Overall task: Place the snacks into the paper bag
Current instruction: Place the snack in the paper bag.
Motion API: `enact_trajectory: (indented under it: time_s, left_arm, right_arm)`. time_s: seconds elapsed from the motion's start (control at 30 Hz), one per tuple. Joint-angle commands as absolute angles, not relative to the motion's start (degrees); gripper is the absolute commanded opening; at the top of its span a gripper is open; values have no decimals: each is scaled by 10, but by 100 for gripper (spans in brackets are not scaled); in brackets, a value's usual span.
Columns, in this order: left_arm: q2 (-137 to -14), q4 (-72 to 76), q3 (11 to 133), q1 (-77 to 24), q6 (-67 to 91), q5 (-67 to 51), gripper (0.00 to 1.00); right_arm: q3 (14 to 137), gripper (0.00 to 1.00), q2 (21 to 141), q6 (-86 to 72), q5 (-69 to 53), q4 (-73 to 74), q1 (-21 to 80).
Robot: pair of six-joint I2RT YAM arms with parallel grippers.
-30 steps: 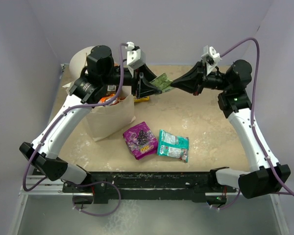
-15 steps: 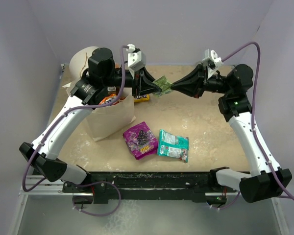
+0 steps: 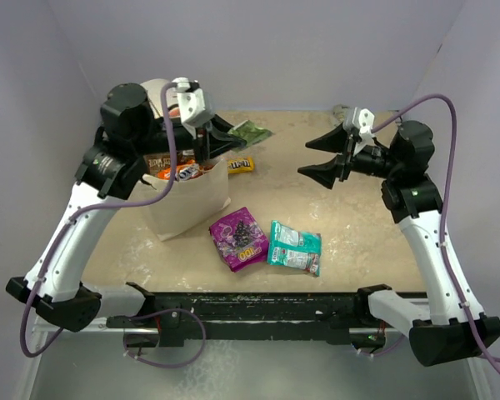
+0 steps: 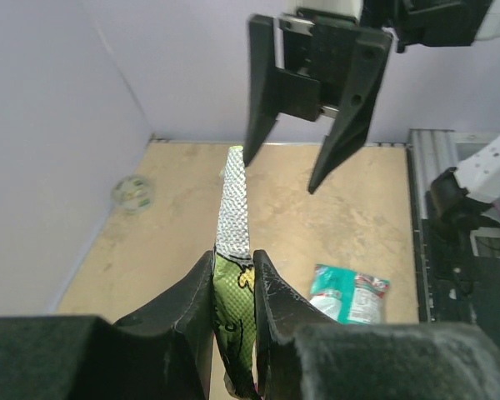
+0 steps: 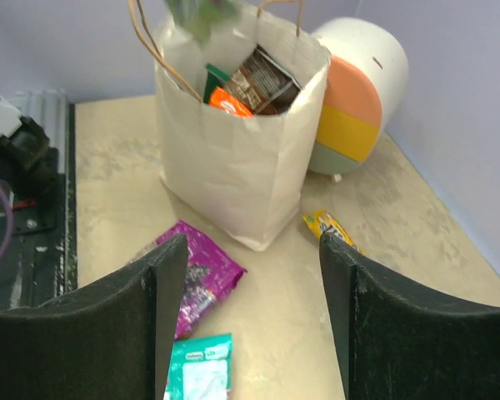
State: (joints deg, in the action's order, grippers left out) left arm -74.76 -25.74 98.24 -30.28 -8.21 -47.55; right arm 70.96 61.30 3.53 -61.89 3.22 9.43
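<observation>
Right end effector (image 3: 304, 158) has let go, spread; left end effector (image 4: 233, 260) pinches crinkly green packet (image 4: 232, 208).

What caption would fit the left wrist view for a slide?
Left gripper clamps a green packet; the open right gripper faces it.

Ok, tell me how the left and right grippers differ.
The left gripper is shut on a green packet; the right gripper is open and holds nothing. The left one is close to the paper bag's mouth; the right one hangs well off to its right. Both have black fingers and hang in the air.
</observation>
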Motion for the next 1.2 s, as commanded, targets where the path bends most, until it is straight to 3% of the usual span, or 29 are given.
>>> enact_trajectory:
  time_s: [0.0,0.63,0.93,1.17]
  left_arm:
    - [-712,-307,1032,-274,-137,-429,0]
    - [-690,-546,1084,-218,-332,-74,0]
    - [-747,-617,1080,-173,-390,-83,0]
    - [-821,-702,1131,-81,-444,-184,0]
  right_arm:
    - [684,67,596,144,-564,108,91]
    - [552,69,589,232,-470,139,86]
    - [542,70,580,245,-467,142,86]
    - [534,70,574,251,-454,124,84]
